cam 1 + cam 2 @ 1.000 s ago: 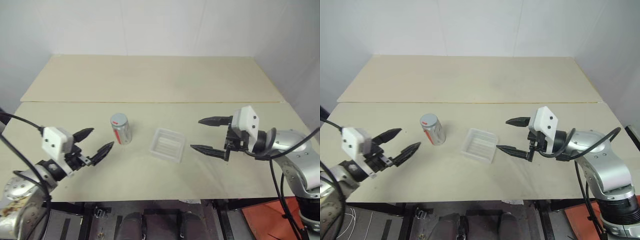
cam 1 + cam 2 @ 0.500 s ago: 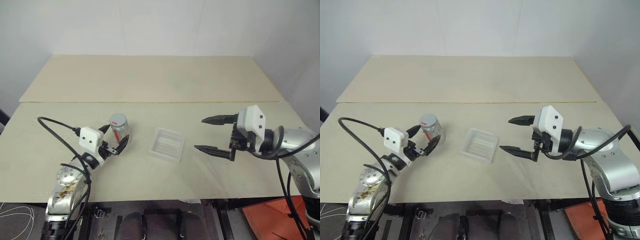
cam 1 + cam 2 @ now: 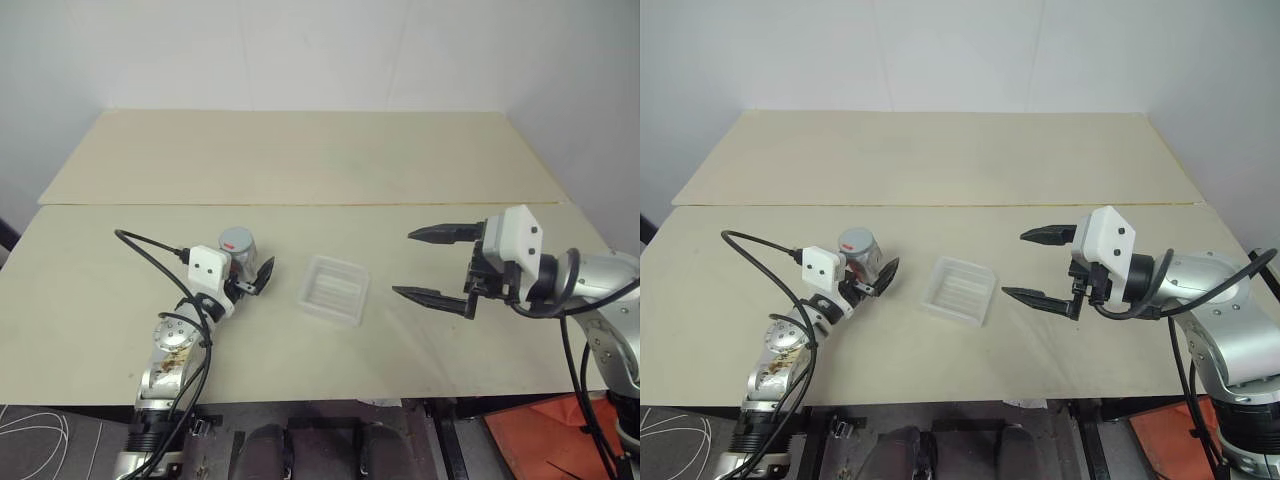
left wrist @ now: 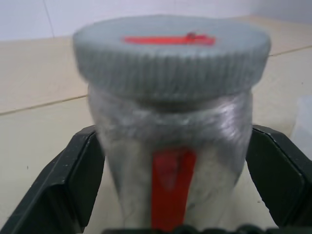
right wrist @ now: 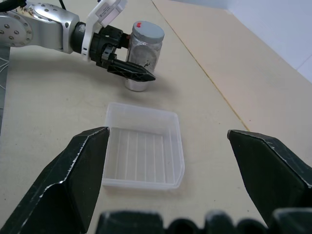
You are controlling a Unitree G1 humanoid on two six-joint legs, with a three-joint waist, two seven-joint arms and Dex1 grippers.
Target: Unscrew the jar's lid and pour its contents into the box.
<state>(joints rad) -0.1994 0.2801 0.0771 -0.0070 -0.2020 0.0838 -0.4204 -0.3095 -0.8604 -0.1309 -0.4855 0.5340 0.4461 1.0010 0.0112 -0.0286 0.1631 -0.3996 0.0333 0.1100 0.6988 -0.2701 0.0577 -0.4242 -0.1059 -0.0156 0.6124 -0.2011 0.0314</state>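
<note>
The jar (image 3: 241, 262) stands upright on the table, left of the box, silvery-grey with a red strip (image 4: 170, 187) on its side. Its grey lid (image 4: 170, 53), marked red on top, sits on it. My left gripper (image 3: 250, 272) is level with the jar's body, one black finger (image 4: 83, 180) on each side, still open around it. The contents are hidden behind the jar's cloudy wall. The box (image 3: 322, 263), a clear ridged tray, lies empty at the table's middle. My right gripper (image 3: 404, 264) hovers open to the right of the box, pointing at it.
The pale table (image 3: 300, 160) is two boards with a seam (image 3: 300, 205) running across behind the jar and box. A black cable (image 3: 150, 245) loops from my left arm over the table's near left.
My left gripper has moved forward and right to the jar and put its open fingers around the jar's body. The right gripper has stayed where it was, open.
</note>
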